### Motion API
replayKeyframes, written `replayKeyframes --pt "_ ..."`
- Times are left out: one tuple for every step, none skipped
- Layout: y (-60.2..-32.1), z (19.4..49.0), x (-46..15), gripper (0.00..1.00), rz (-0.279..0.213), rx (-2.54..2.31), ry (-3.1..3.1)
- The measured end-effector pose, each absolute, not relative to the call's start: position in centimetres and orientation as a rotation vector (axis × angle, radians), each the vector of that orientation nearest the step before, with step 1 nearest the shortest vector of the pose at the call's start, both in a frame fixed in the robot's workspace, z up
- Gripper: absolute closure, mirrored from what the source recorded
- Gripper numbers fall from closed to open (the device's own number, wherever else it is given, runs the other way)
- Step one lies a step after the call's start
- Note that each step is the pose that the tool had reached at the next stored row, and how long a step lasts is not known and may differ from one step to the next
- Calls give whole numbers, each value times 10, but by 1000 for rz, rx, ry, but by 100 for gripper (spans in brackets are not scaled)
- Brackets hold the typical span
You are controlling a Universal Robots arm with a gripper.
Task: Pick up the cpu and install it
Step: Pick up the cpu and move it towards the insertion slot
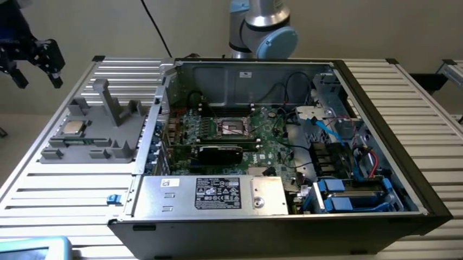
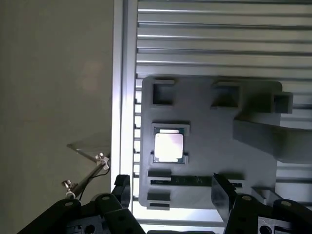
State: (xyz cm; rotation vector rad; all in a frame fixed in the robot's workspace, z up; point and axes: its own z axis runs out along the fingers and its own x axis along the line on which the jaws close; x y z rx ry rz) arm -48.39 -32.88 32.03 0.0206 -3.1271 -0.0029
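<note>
Table [image 1: 423, 122] of pale aluminium slats spans the exterior view from edge to edge, and it carries everything else. On it, filling the centre and the exterior view's right, lies the open computer case [image 1: 289, 230], its black wall toward the bottom of the frame. Inside the case the green motherboard [image 1: 278, 142] covers the middle. A silver box [image 1: 217, 195] with a black label sits along the lower edge of the opening.

At the exterior view's left, beside the case and touching the table, rests the grey holder [image 1: 97, 138], a moulded block with upright posts and several recesses. My arm's base [image 1: 264, 30] rises at the top centre of the frame, behind the case.

My pincer [image 1: 34, 81] hangs in the upper left corner of the exterior view, above the table's left side and well apart from the case. It is released, with its black fingers [image 2: 222, 190] spread wide (the wrist view shows the holder in the gap between them).

In the middle of the motherboard sits the black square socket [image 1: 233, 127].

Smallest of all, the cpu [image 1: 73, 128] lies flat, silvery top up, in a square recess of the holder at the left middle of the exterior view. It is not yet picked up, and in the wrist view it [image 2: 169, 146] lies below my open fingers.
</note>
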Motion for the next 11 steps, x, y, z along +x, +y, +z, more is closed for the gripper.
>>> replayKeyframes --pt "-329 319 -484 23 -3 21 -3127" --pt "-329 317 -483 23 -3 21 -3127" --pt "-329 315 -483 23 -3 21 -3127" --pt "-329 313 -482 23 -3 20 -3127" --pt "-329 311 -482 23 -3 20 -3127" --pt "-329 310 -481 23 -2 21 -3127" --pt "-329 308 -481 23 -3 21 -3127" --pt "-329 306 -481 23 -3 21 -3127" --pt "-329 304 -481 23 -3 21 -3127" --pt "-329 302 -481 23 -3 21 -3127" --pt "-329 300 -481 23 -3 21 -3127"
